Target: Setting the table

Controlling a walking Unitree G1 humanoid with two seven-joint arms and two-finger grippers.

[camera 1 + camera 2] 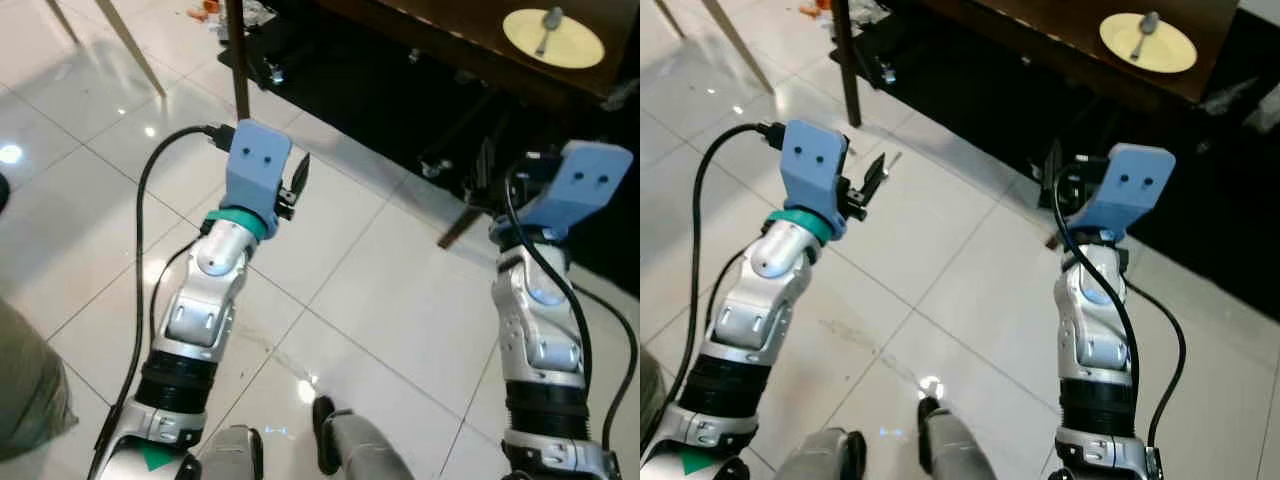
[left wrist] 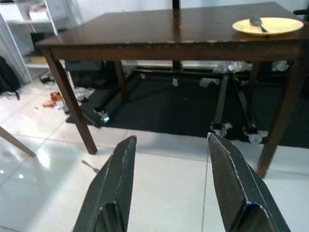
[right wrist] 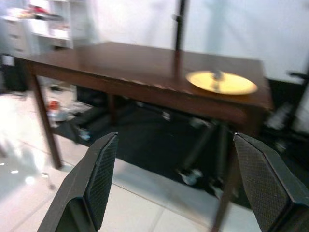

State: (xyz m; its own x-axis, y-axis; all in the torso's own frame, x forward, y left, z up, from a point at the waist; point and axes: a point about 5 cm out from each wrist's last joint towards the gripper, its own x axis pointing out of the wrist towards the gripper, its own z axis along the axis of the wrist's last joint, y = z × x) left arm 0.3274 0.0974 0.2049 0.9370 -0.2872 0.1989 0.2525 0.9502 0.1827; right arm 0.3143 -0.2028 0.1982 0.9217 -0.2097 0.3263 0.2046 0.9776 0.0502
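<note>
A yellow plate with a metal spoon lying on it sits near the right end of a dark brown wooden table. I stand on the white tiled floor a short way in front of the table. Both arms are raised toward it at about table-leg height. My left gripper is open with nothing between its fingers, and points at the floor under the table. My right gripper is open wide and empty, facing the plate. A small metal utensil lies on the tiles beside the table's left front leg.
Under the table lie a black mat and a wheeled metal frame. White shelves and floor litter are at the left. Slanted wooden legs stand far left. A grey-green cloth shape is at my left.
</note>
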